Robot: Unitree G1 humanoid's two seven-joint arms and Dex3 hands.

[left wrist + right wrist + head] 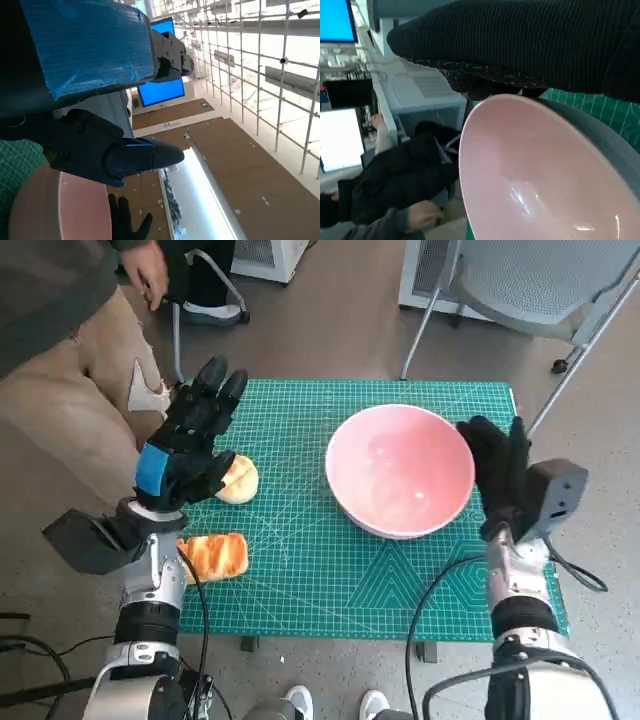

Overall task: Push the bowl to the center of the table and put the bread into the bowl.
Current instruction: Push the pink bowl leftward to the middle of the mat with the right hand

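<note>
My right hand lies flat against the bowl rim, gripping nothing — stiff and smooth, it should slide if pushed low. My left hand hovers spread and empty above the bread — soft, so pinch it gently.

Bowl glossy smooth pink; mat matt green; right hand knitted cloth glove.
</note>
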